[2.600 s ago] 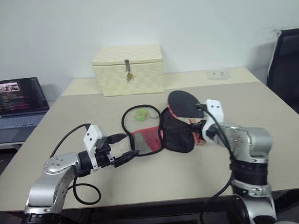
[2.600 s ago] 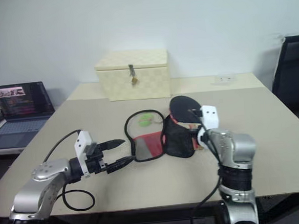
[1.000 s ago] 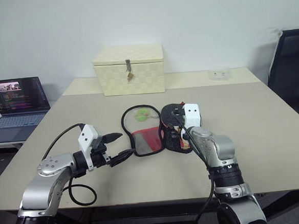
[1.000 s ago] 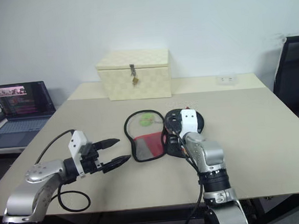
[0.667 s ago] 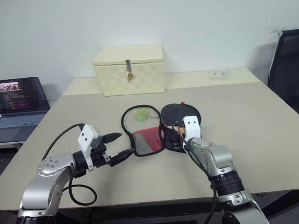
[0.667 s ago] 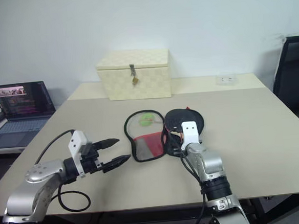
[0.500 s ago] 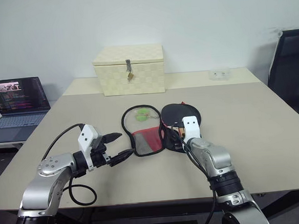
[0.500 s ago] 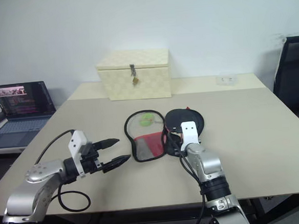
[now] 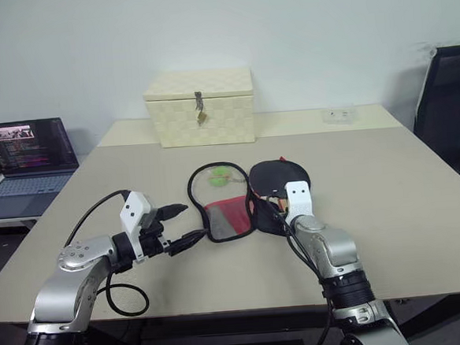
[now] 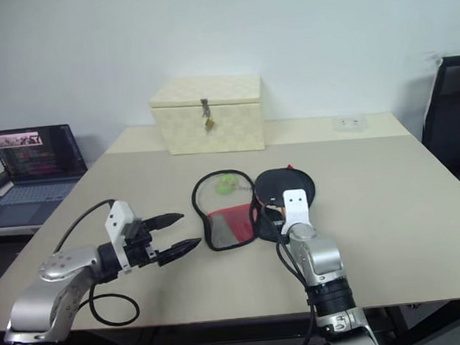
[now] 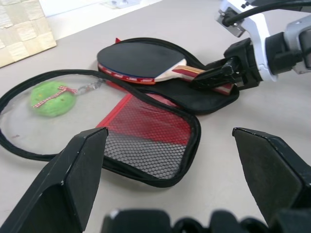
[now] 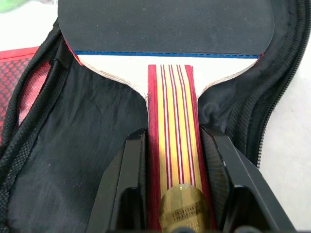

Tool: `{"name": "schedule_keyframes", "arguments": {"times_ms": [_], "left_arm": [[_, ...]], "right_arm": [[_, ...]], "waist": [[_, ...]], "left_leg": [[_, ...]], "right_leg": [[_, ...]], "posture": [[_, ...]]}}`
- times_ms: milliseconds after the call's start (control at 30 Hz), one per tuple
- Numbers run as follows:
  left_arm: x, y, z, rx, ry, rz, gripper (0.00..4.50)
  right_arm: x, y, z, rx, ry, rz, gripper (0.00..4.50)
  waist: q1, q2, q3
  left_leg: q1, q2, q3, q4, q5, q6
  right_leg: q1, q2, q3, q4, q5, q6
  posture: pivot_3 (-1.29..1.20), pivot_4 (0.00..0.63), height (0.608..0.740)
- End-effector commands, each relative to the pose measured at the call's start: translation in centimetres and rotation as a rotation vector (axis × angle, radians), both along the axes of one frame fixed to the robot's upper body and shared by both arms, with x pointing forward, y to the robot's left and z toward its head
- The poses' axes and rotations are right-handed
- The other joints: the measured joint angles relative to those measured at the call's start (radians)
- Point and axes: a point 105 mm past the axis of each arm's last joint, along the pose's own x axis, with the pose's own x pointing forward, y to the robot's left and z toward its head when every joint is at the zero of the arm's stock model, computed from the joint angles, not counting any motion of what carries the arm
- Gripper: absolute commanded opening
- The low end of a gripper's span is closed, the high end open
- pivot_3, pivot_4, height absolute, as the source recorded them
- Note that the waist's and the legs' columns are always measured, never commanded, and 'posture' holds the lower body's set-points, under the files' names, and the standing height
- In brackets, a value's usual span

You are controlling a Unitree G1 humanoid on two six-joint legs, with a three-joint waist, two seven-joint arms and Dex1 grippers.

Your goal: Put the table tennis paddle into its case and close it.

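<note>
The table tennis paddle lies flat, black face up, on the open black half of the case, its striped wooden handle pointing at my right arm. My right gripper is shut on the handle, one finger pressed against each side. The case's other half, with the red mesh panel, is spread open to the left, and a green charm lies inside its zip loop. My left gripper hovers open just left of the case, touching nothing.
A cream latched box stands at the back of the table. A laptop sits on a side surface at far left. A black chair stands at the right. A small white block lies at back right.
The paddle, earlier held tilted above the case, now lies flat in the case's black half. My right hand came down with it, and its fingers have narrowed onto the handle. The left arm drew back slightly to the left.
</note>
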Motion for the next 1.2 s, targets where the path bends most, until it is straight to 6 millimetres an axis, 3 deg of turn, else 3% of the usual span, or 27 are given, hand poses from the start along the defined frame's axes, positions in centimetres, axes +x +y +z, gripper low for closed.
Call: {"name": "schedule_keyframes", "arguments": {"times_ms": [33, 367, 500, 667, 767, 867, 967, 1100, 1200], "left_arm": [[0.0, -0.2, 1.0, 0.01, -0.043, -0.015, 4.5], [0.2, -0.2, 1.0, 0.011, -0.045, -0.013, 4.5], [0.2, -0.1, 1.0, 0.01, -0.046, -0.01, 4.5], [0.3, 0.1, 1.0, 0.009, -0.043, 0.004, 4.5], [0.9, 0.6, 1.1, 0.003, -0.052, 0.041, 4.5], [2.1, 1.8, 1.0, 0.017, -0.058, 0.116, 4.5], [3.3, 3.2, 0.4, 0.045, -0.054, 0.195, 3.93], [5.8, 5.2, -1.1, 0.083, -0.007, 0.317, 2.58], [7.6, 6.1, -2.1, 0.128, 0.009, 0.383, 1.49]], "right_arm": [[-0.2, -1.1, 0.6, 0.018, -0.022, -0.08, 1.23], [-0.1, 0.2, 0.2, 0.037, 0.004, -0.039, 1.23], [-0.3, 0.7, 0.8, 0.073, -0.014, -0.021, 2.53], [-1.4, 2.5, 4.2, 0.017, -0.105, 0.188, 4.28], [-2.8, 2.1, 6.1, -0.05, -0.171, 0.333, 4.28], [-4.0, 1.2, 7.1, -0.006, -0.162, 0.425, 4.28], [-4.8, 0.2, 8.4, 0.053, -0.167, 0.5, 4.3], [-7.3, -1.0, 10.6, 0.103, -0.173, 0.724, 4.3], [-8.4, -1.8, 11.0, 0.099, -0.162, 0.787, 4.3]], "waist": [[0.003, 0.0, 0.0], [0.006, 0.0, 0.0], [0.005, 0.0, 0.0], [0.003, 0.0, 0.0], [0.004, 0.0, 0.0], [0.004, 0.0, 0.0], [0.004, 0.0, 0.0], [0.006, 0.0, 0.0], [0.006, 0.0, 0.0]], "left_leg": [[0.0, 0.0, 0.0, 0.0, 0.0, 0.0], [0.0, 0.0, 0.0, 0.0, 0.0, 0.0], [0.0, 0.0, 0.0, 0.0, 0.0, 0.0], [0.0, 0.0, 0.0, 0.0, 0.0, 0.0], [0.0, 0.0, 0.0, 0.0, 0.0, 0.0], [0.0, 0.0, 0.0, 0.0, 0.0, 0.0], [0.0, 0.0, -0.001, 0.0, 0.0, 0.0], [0.0, 0.0, 0.0, 0.0, 0.0, 0.0], [0.0, -0.001, -0.001, 0.0, 0.0, 0.0]], "right_leg": [[0.0, 0.0, 0.0, 0.0, 0.0, 0.0], [0.0, 0.0, 0.0, 0.0, 0.0, 0.0], [0.0, 0.0, 0.0, 0.0, 0.0, 0.0], [0.0, 0.0, 0.0, 0.0, 0.0, 0.0], [0.0, 0.0, 0.0, 0.0, 0.0, 0.0], [0.0, 0.0, 0.0, 0.0, 0.0, 0.0], [0.0, 0.0, -0.001, 0.0, 0.0, 0.0], [0.0, 0.001, -0.001, 0.0, 0.0, 0.0], [0.001, 0.001, -0.002, -0.001, 0.0, 0.0]], "posture": [[0.0, 0.15, 0.74], [0.0, 0.15, 0.74], [0.0, 0.15, 0.74], [0.0, 0.15, 0.74], [0.0, 0.15, 0.74], [0.0, 0.15, 0.74], [0.0, 0.15, 0.74], [0.0, 0.15, 0.74], [0.0, 0.15, 0.74]]}}
